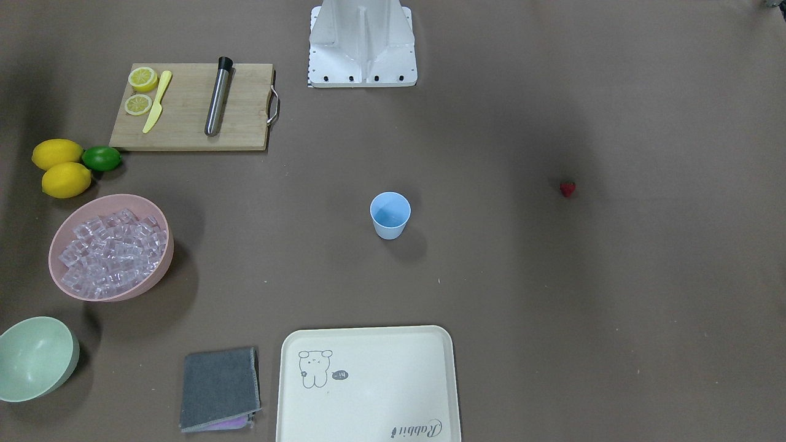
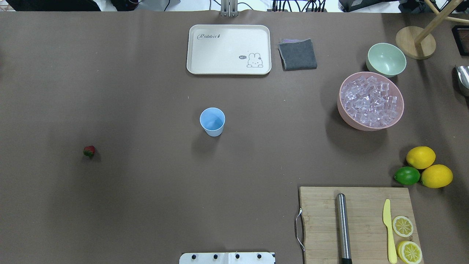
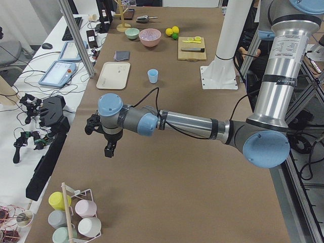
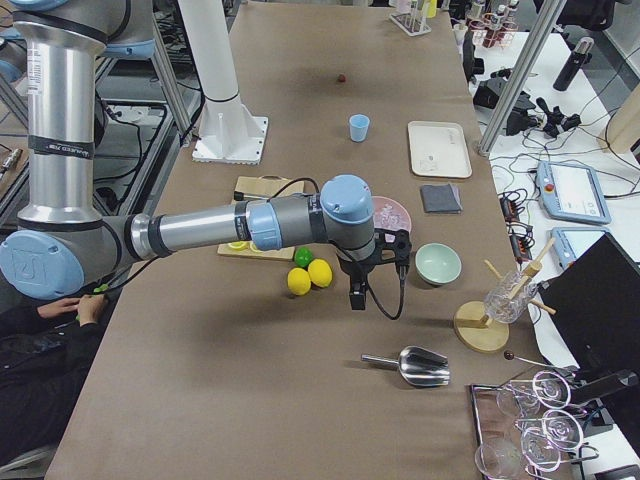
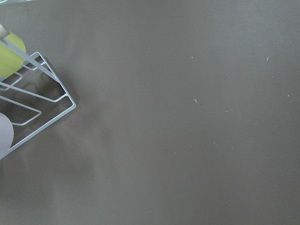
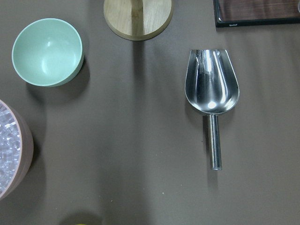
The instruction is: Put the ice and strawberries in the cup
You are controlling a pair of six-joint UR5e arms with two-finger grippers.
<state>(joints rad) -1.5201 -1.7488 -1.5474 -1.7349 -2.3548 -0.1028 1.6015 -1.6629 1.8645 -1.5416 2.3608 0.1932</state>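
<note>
The cup (image 2: pixel 212 122) is seen upright near the middle of the desk (image 2: pixel 146 201), its mouth turned up and its long axis vertical, the body tapering down to the base; nothing can be made out inside it. The strawberry (image 2: pixel 89 151) is found alone on the robot's left half of the desk, well apart from the cup, lying on its side with a bit of green shown at the end turned away from the cup. The ice (image 2: pixel 370 101) is heaped in the pink bowl (image 2: pixel 366 127) on the robot's right half, well apart from the cup. The left gripper (image 3: pixel 110 150) is held pointing down above the bare near end of the desk, near a wire rack (image 5: pixel 44 101), far from the cup; whether its fingers are released or clenched cannot be told. The right gripper (image 4: pixel 357 298) is held pointing down over the opposite end, between the pale green bowl (image 6: pixel 47 51) and a metal scoop (image 6: pixel 212 89) lying flat; the state of its fingers cannot be told either.
</note>
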